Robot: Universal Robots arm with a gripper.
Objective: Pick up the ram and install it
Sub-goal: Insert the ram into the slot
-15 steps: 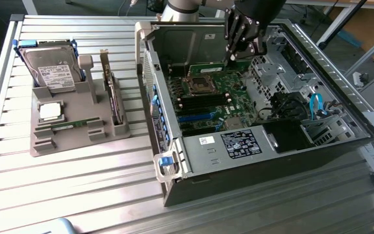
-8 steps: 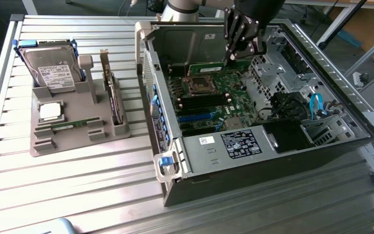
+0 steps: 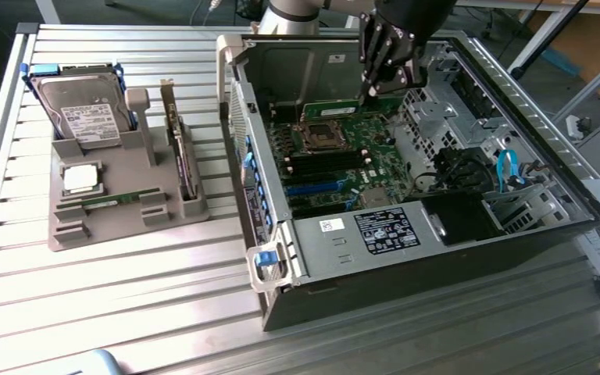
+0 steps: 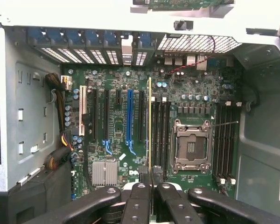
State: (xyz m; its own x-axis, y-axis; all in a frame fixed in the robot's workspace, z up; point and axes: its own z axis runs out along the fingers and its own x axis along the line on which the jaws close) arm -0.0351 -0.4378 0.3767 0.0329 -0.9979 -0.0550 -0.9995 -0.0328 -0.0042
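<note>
where the wrist camera looks down past its own fingers, the gripper (image 4: 150, 173) sits nearest, its two black fingertips pressed together near the middle of the ram (image 4: 149, 121); jaws clamped on the stick, no gap showing beyond the board's own thickness; the ram is seen edge-on, a thin green-yellow line running straight away from the fingertips over the motherboard (image 4: 116, 135); it lies parallel to the black memory slots (image 4: 161, 135) and just beside them, with the long blue expansion slot (image 4: 129, 119) on its other side; cannot tell whether its lower edge touches a slot or hangs above; past the black slots, the open processor socket (image 4: 191, 147) with its metal frame; a second bank of memory slots (image 4: 224, 140) beyond the socket; a small silver heatsink (image 4: 104, 171) close under the fingers; farthest in this view, the case's vented rear wall (image 4: 196, 43).

in the exterior view the arm reaches down into the open computer case (image 3: 279, 258), which lies on its side on the slatted metal table (image 3: 123, 312); well apart, toward the exterior view's left, a grey holder (image 3: 123, 226) carries a second ram stick (image 3: 118, 200) lying flat, a square silver processor chip (image 3: 79, 178), a dark expansion card (image 3: 180, 152) standing on edge, and at its far end a hard drive (image 3: 83, 109).
</note>
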